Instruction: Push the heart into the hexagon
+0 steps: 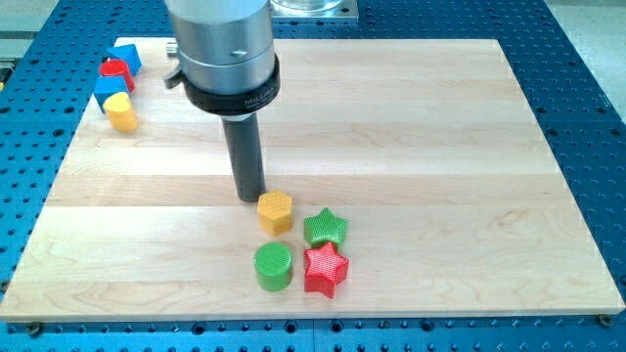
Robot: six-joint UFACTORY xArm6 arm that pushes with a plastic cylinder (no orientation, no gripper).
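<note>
Resting on the board (411, 127), my tip (250, 198) has nothing to clasp and sits just up-left of the yellow hexagon (275, 210). From the hexagon, a green star (326, 227), red star (326, 269) and green cylinder (273, 266) lie right and below. The yellow heart (122, 113) sits far up-left, beside two blue blocks (111, 88) and a red one (116, 71).

A single camera looks down at a slant on a pale wooden board (411, 127) from beyond its near edge, facing toward the far edge at the frame's top. The board fills most of the frame, narrowing toward the top, with a blue perforated table (587, 117) showing around it. The view is fairly close: the arm's grey cylindrical body (220, 44) enters from the top, cropped by the frame edge, left of centre.
</note>
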